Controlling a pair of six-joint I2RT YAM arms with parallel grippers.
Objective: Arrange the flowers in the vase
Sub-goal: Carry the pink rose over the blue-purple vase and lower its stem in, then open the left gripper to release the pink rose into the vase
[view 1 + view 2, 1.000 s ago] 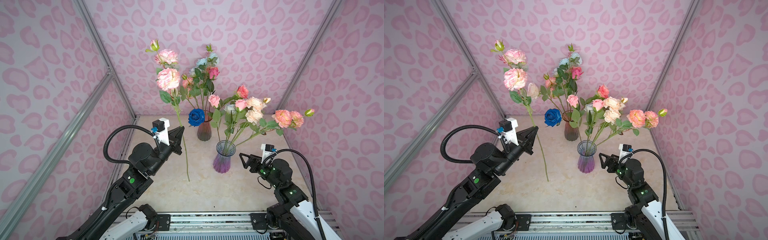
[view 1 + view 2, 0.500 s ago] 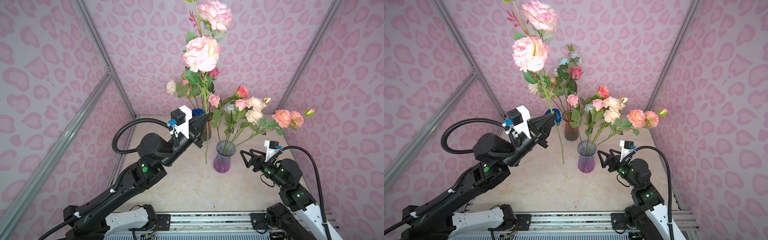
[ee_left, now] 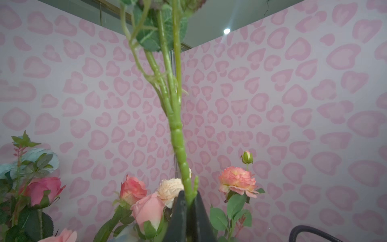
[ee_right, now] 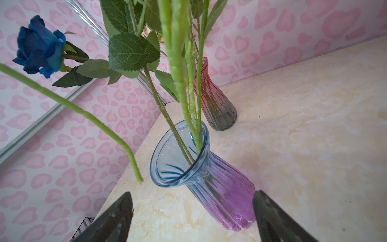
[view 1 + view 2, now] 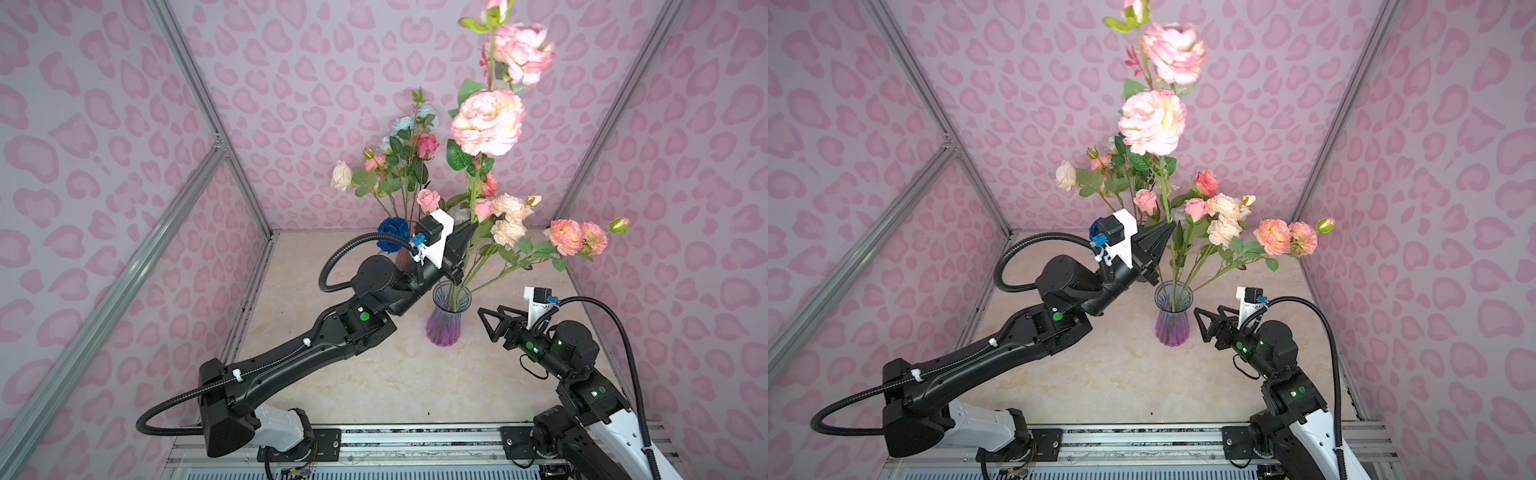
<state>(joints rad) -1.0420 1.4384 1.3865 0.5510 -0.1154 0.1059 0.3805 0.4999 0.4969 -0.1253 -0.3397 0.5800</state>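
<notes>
Left end effector (image 3: 189, 201) grips flower stem (image 3: 178, 136) | upright, blooms (image 5: 488, 122) up | right end effector (image 5: 485, 325) released

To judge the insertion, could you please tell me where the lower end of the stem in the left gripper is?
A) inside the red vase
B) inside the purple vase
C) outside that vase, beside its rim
C: in the right wrist view the stem ends just outside the rim of the purple vase, not in its mouth.

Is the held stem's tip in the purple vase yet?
No, the right wrist view shows the stem ending outside the vase rim, beside it.
</notes>
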